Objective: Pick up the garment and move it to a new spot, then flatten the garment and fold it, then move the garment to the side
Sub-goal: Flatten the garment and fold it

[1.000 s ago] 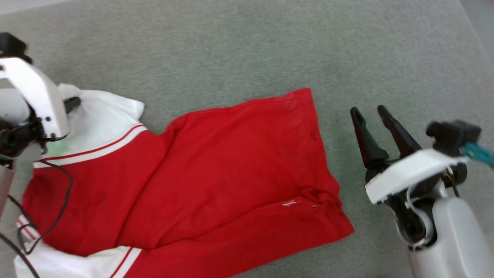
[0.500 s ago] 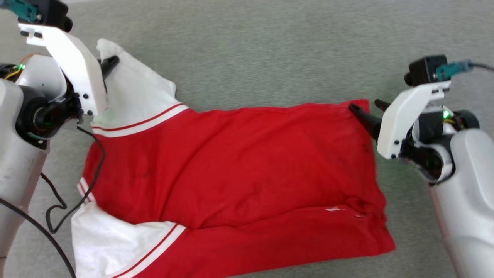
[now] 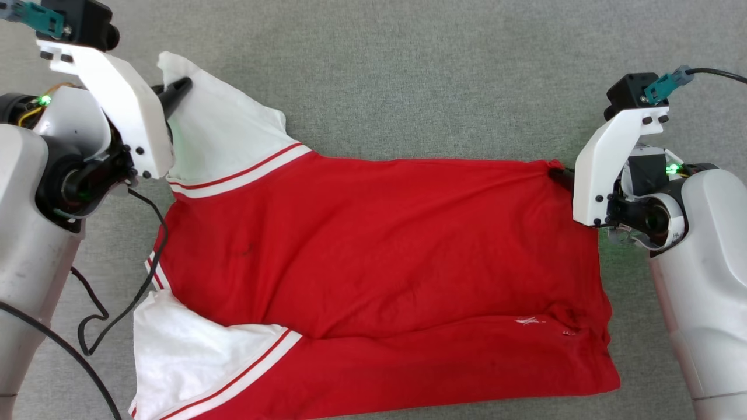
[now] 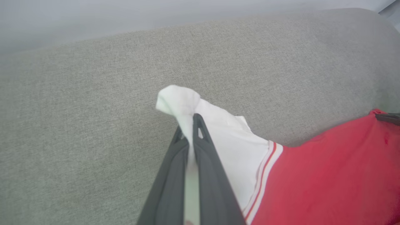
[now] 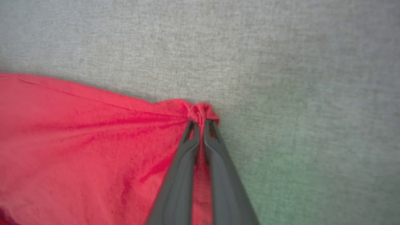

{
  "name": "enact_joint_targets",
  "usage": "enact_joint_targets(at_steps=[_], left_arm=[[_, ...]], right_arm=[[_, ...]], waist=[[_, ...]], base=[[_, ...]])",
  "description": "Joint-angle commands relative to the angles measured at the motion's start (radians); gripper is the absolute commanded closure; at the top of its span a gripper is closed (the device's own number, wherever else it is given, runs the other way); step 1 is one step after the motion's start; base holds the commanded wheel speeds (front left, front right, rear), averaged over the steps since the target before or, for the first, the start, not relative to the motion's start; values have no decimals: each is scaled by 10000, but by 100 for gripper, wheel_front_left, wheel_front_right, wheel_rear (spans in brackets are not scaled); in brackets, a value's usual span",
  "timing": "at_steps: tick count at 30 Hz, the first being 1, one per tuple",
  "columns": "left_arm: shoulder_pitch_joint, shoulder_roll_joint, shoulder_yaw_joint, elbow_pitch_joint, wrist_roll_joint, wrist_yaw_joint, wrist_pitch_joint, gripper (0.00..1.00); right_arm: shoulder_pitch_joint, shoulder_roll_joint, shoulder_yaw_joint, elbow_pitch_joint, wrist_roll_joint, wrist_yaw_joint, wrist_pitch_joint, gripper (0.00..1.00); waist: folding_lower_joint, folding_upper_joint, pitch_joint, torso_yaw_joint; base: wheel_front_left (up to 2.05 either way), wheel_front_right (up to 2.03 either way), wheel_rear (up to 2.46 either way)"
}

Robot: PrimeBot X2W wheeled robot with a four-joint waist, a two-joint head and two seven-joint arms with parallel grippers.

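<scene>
Garment (image 3: 379, 245) is spread over the grey fabric surface (image 3: 408, 76), red body mostly flat and pulled taut along its far edge between my two claws. My left claw (image 4: 188, 126) is clamped fully shut on the tip of the far sleeve (image 3: 227, 134): white cloth is pinched between the fingers and bunches up just past the tips. My right claw (image 5: 201, 125) is closed down on the far hem corner (image 5: 203, 111), at the opposite end of that edge. Red cloth sits between the fingers and gathers into a small knot at the tips, with creases fanning from it into the body. Near sleeve (image 3: 198, 361) lies on the surface at lower left in the head view, white with red stripes where it meets the red. A fold ridge (image 3: 443, 333) runs along the near side of the body, with a small white mark (image 3: 528, 320) on it near the hem end.
</scene>
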Motion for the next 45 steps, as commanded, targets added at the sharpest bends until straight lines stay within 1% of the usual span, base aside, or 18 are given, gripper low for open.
enact_joint_targets(at_steps=[1, 6, 10, 14, 15, 16, 21, 25, 28, 30, 31, 32, 33, 34, 35, 36, 42, 45], left_arm=[[124, 36, 57, 31, 47, -16, -149, 100], [305, 83, 297, 143, 79, 66, -796, 100], [795, 222, 553, 82, -79, 185, -1200, 100], [1701, 473, 883, -353, -252, 412, -1730, 100], [2347, 617, 1059, -714, -368, 591, -2000, 100], [3503, 766, 1297, -1402, -581, 950, -2394, 100], [5682, 770, 1561, -2399, -974, 1630, -2923, 100], [7225, 540, 1588, -2924, -1398, 2034, -3152, 100], [8147, 325, 1586, -2972, -1706, 2229, -3297, 100], [8605, 128, 1522, -2896, -1935, 2200, -3311, 100], [8776, 65, 1422, -2819, -1967, 2099, -3267, 100], [8886, 6, 1348, -2743, -2016, 2043, -3255, 100], [8946, -96, 1281, -2662, -2091, 1966, -3259, 100], [8984, -191, 1176, -2566, -2089, 1892, -3236, 72], [8995, -267, 1120, -2478, -2081, 1834, -3261, 27], [8991, -325, 1080, -2405, -2043, 1768, -3353, 0], [8729, -498, 1199, -2247, -1396, 1574, -4507, 0], [8562, -489, 1281, -2429, -926, 1647, -5203, 0]], right_arm=[[177, 120, 81, 202, -26, 0, 12, 100], [-196, -75, -266, -350, 96, 0, -608, 100], [79, -114, -457, -733, 191, -1, -884, 100], [658, -115, -604, -1237, 230, -1, -1072, 100], [1061, -111, -644, -1545, 284, -1, -1143, 100], [1853, -144, -763, -2008, 313, -1, -1239, 100], [3348, -130, -973, -2629, 370, -1, -1439, 100], [4496, 73, -1194, -2903, 458, -1, -1591, 100], [5193, 155, -1282, -2924, 430, -1, -1750, 100], [5622, 222, -1340, -2845, 402, -1, -1849, 100], [5807, 278, -1371, -2800, 375, -1, -1922, 82], [5987, 381, -1377, -2748, 422, -1, -1940, 54], [6143, 429, -1367, -2717, 408, 0, -1998, 15], [6277, 474, -1409, -2704, 403, -1, -2087, 0], [6407, 534, -1426, -2702, 429, -1, -2190, 0], [6537, 586, -1409, -2695, 434, -1, -2277, 0], [6934, 620, -1323, -3318, 290, -1, -3342, 0], [7000, 490, -1362, -3858, 188, -1, -3793, 0]], waist=[[0, 0, -101, 1], [0, 0, -523, -13], [0, 0, -945, -56], [0, 0, -1389, -87], [0, 0, -1596, -86], [0, 0, -1862, -47], [0, 0, -2239, 75], [0, 0, -2435, 148], [0, 0, -2535, 181], [0, 0, -2585, 190], [0, 0, -2628, 209], [0, 0, -2651, 219], [0, 0, -2674, 232], [0, 0, -2708, 251], [0, 0, -2729, 256], [0, 0, -2750, 254], [0, 0, -2978, 248], [0, 0, -3140, 235]], base=[[0, 0, 0], [0, 0, 0], [0, 0, 0], [0, 0, 0], [0, 0, 0], [0, 0, 0], [0, 0, 0], [0, 0, 0], [0, 0, 0], [0, 0, 0], [0, 0, 0], [0, 0, 0], [0, 0, 0], [0, 0, 0], [0, 0, 0], [0, 0, 0], [0, 0, 0], [0, 0, 0]])
